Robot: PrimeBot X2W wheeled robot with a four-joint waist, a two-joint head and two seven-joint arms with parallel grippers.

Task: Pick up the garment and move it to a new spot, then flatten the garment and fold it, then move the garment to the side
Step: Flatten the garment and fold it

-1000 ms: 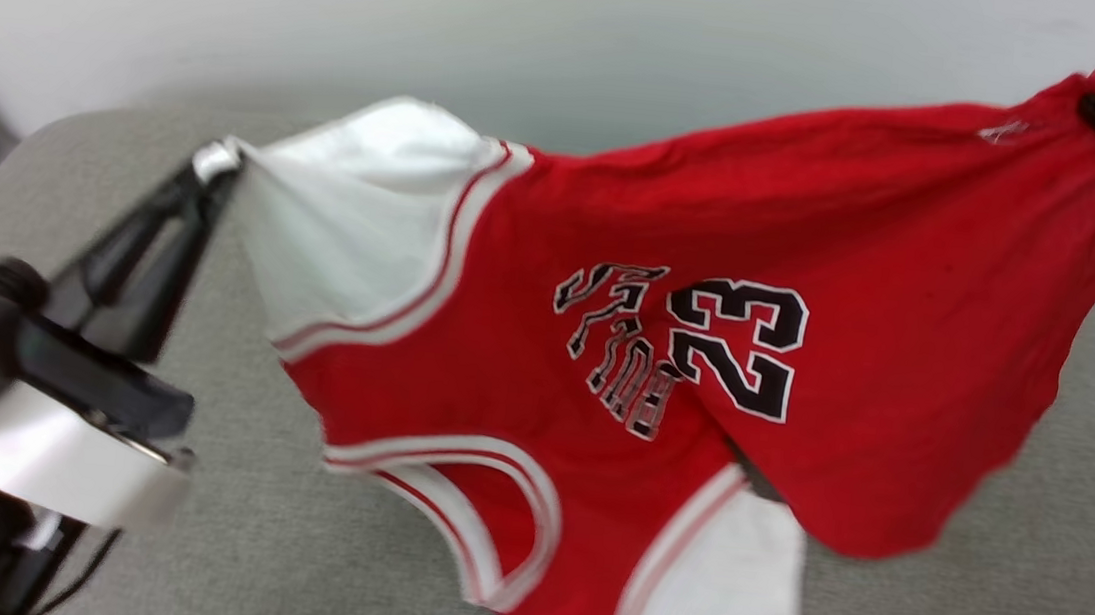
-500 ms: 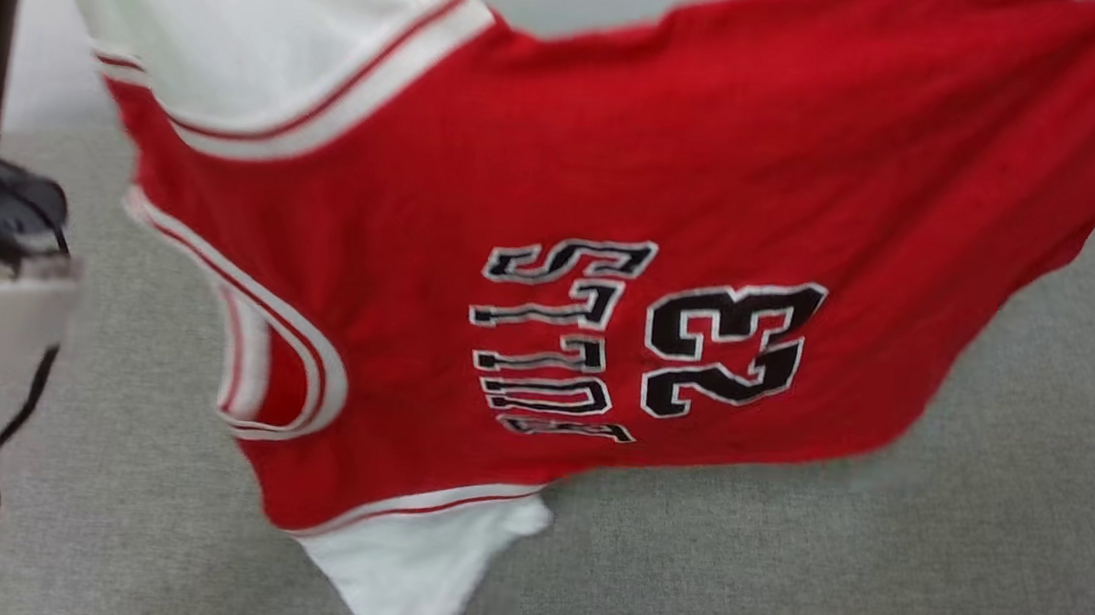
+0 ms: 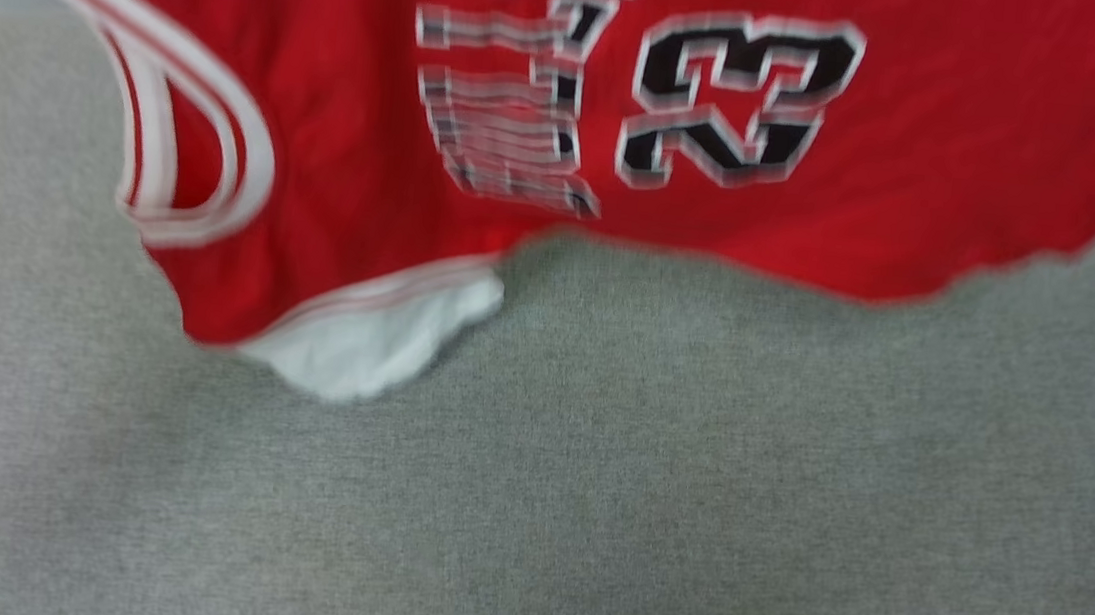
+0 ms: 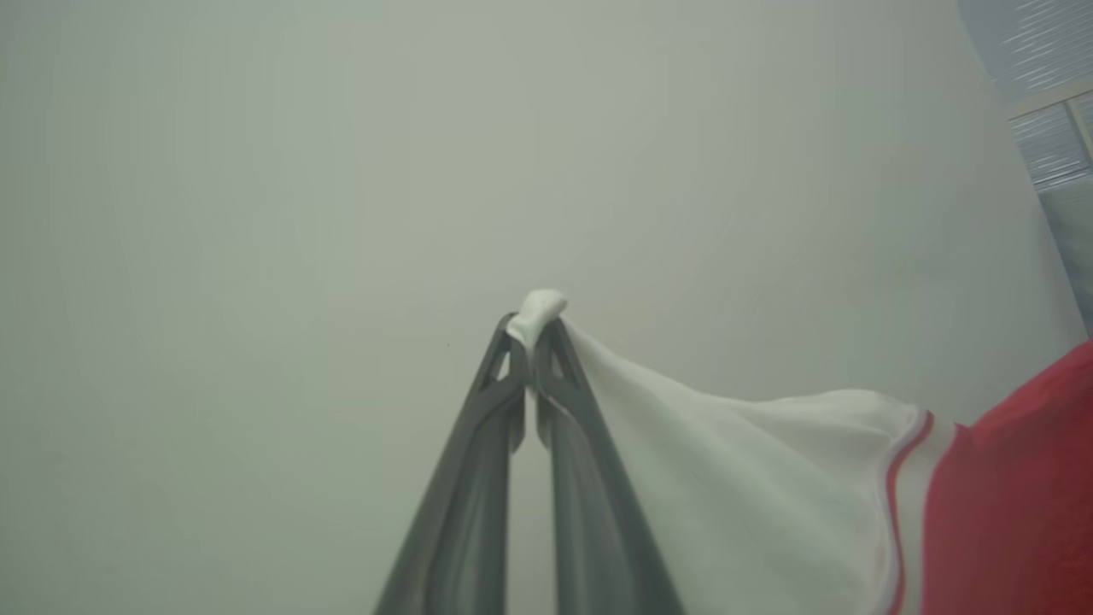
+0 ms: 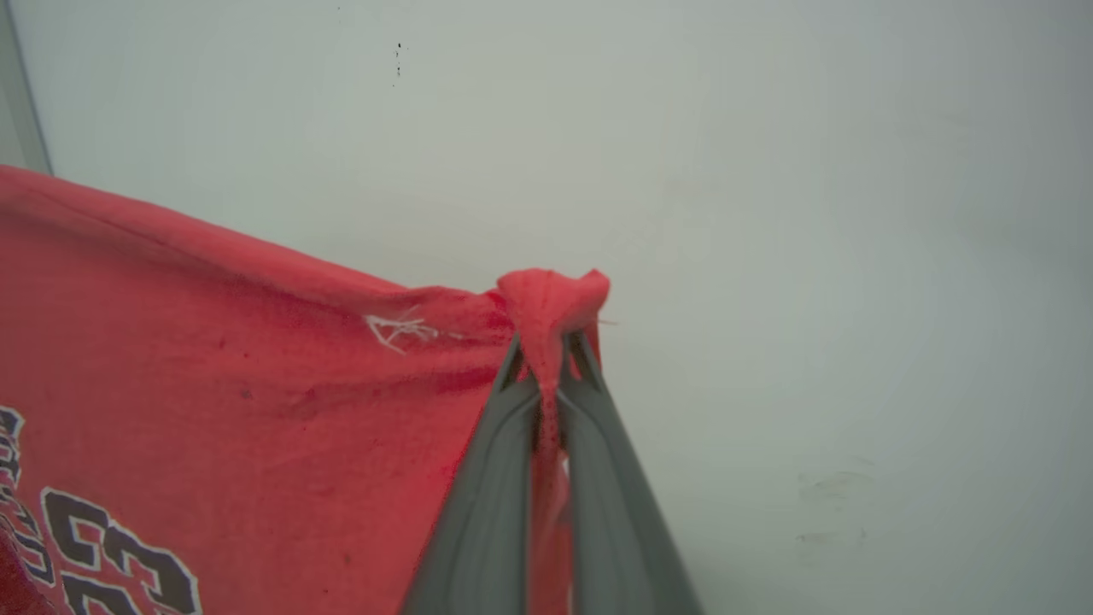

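Now: the red basketball jersey with white sleeves, striped trim and black number 23 [image 3: 344, 127] hangs stretched in the air above the grey fabric surface [image 3: 691, 482]. In the head view it spans 10 to 2 o'clock and is blurred, with a white sleeve dangling at 8 o'clock. The left gripper [image 4: 534, 329] is clenched on a white sleeve corner. The right gripper [image 5: 551, 342] is clenched on a bunched red corner. Versus half a second ago, the number sits at 12 o'clock, not centre, and more grey shows below. Camera or cloth moved: cannot tell.
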